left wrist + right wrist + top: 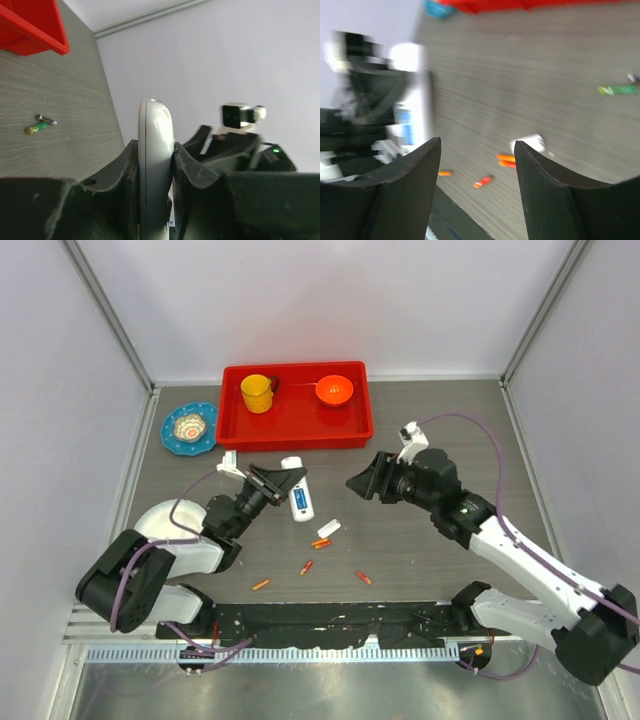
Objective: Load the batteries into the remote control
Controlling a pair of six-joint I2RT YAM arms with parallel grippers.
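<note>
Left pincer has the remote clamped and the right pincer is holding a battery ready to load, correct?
Not quite. The left pincer does clamp the remote, but the right pincer holds nothing: the right wrist view shows its jaws open and empty, with the batteries lying on the table.

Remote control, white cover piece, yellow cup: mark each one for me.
remote control (299, 498), top view, middle of its white face.
white cover piece (329, 528), top view, its centre.
yellow cup (257, 393), top view, its open top.

Black-and-white arms (520, 555), purple cables (455, 416)
</note>
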